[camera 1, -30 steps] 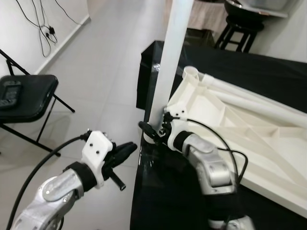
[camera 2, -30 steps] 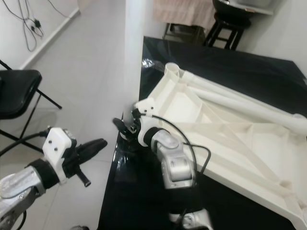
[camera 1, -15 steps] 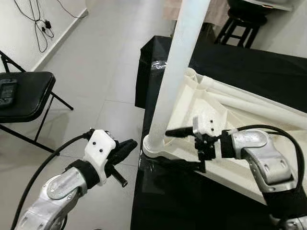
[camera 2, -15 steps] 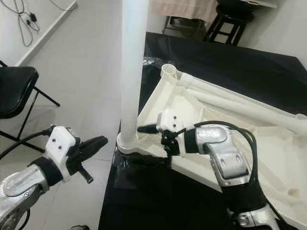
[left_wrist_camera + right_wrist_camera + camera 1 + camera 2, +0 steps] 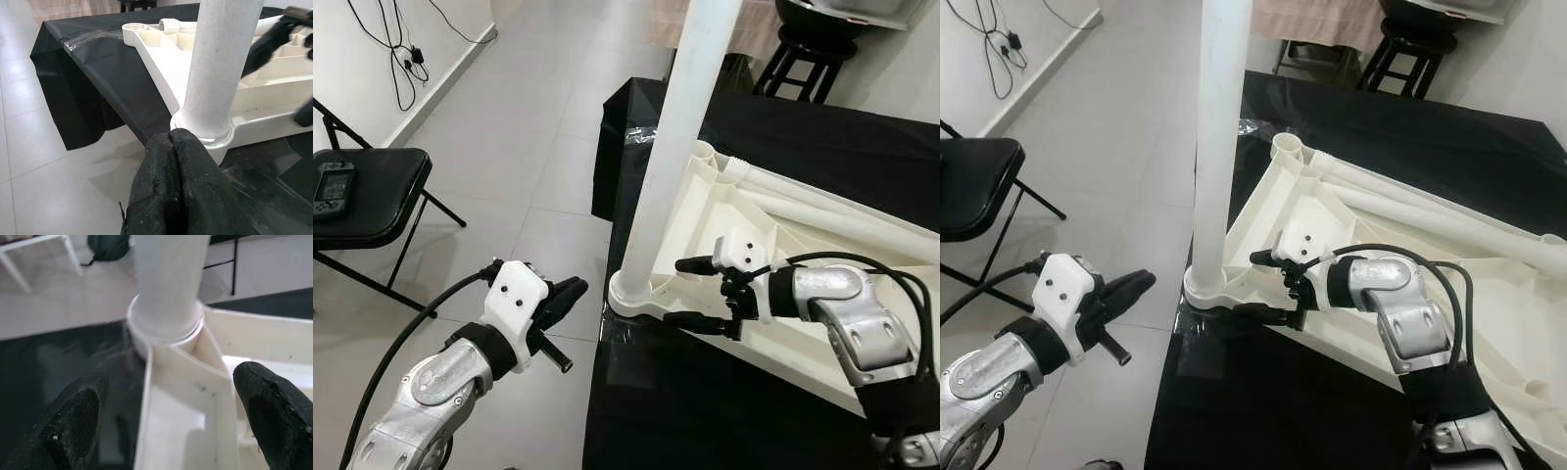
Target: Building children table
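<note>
The white table top (image 5: 773,235) lies upside down on the black-covered table (image 5: 842,127). A white leg (image 5: 680,127) stands upright in its near-left corner socket (image 5: 634,289). My right gripper (image 5: 673,291) is open just right of that socket, one finger above the frame's rim and one below, holding nothing. The right wrist view has the leg (image 5: 168,279) ahead between the spread fingers (image 5: 266,406). My left gripper (image 5: 570,291) is shut and empty, over the floor left of the table edge, pointing at the leg's foot (image 5: 205,132).
More white legs (image 5: 822,201) lie across the upturned top, beside a second socket (image 5: 705,152). A black folding chair (image 5: 362,196) with a handheld device (image 5: 333,181) stands on the tiled floor at the left. A black stool (image 5: 803,44) is behind the table.
My right gripper has come off the leg's foot, drawn back to the right and opened. The leg stays upright in its socket. The left gripper has hardly moved.
</note>
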`<state>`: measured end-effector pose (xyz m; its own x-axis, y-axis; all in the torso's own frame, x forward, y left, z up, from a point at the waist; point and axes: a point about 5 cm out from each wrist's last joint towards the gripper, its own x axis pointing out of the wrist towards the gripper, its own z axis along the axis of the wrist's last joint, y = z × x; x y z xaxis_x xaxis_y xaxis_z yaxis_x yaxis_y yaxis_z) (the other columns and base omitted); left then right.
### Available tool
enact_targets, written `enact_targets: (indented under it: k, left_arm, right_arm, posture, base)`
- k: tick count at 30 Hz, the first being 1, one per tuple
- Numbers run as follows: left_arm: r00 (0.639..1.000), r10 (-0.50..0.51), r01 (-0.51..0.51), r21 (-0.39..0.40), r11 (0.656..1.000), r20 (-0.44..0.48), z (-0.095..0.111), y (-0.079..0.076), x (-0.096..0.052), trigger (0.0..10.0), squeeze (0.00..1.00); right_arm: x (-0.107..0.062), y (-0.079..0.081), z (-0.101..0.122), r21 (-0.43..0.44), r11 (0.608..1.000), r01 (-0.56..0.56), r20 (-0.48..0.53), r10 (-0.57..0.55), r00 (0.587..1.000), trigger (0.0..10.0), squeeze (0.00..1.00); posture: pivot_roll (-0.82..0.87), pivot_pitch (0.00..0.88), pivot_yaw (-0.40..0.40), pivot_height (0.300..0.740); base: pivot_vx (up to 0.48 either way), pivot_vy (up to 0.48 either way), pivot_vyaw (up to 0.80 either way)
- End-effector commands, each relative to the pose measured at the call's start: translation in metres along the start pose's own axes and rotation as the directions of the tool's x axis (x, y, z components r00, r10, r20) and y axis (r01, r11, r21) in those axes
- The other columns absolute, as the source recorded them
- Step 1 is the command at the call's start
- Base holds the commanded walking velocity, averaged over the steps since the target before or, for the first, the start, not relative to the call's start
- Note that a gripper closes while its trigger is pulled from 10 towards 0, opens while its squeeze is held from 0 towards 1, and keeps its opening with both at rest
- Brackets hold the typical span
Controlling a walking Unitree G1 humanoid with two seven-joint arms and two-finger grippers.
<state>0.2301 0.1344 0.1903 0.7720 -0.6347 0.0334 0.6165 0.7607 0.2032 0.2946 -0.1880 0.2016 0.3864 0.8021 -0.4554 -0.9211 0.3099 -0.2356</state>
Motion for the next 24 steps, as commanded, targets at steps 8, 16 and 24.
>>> enact_targets:
  k: [8, 16, 24]
  left_arm:
    - [0.998, -0.056, 0.056, -0.025, 0.998, 0.005, -0.003, -0.011, 0.003, 10.0, 0.00]
    - [0.996, -0.083, 0.082, -0.040, 0.996, -0.016, -0.006, -0.016, 0.006, 10.0, 0.00]
    - [0.996, -0.078, 0.076, -0.053, 0.996, -0.035, -0.010, -0.016, 0.006, 10.0, 0.00]
  right_arm:
    - [-0.007, 0.006, -0.004, 0.022, 0.999, -0.044, 0.024, 0.043, 0.999, 10.0, 0.00]
    - [0.002, 0.015, -0.004, 0.036, 0.995, -0.093, 0.046, 0.092, 0.995, 10.0, 0.00]
    - [0.010, 0.025, -0.008, 0.049, 0.991, -0.122, 0.054, 0.119, 0.991, 10.0, 0.00]
  posture:
    - [0.04, 0.197, -0.135, 0.740]
    - [0.04, 0.196, -0.135, 0.740]
    - [0.04, 0.196, -0.127, 0.740]
  base:
    - [0.000, -0.472, 0.00]
    - [0.000, -0.354, 0.00]
    - [0.000, 0.000, 0.00]
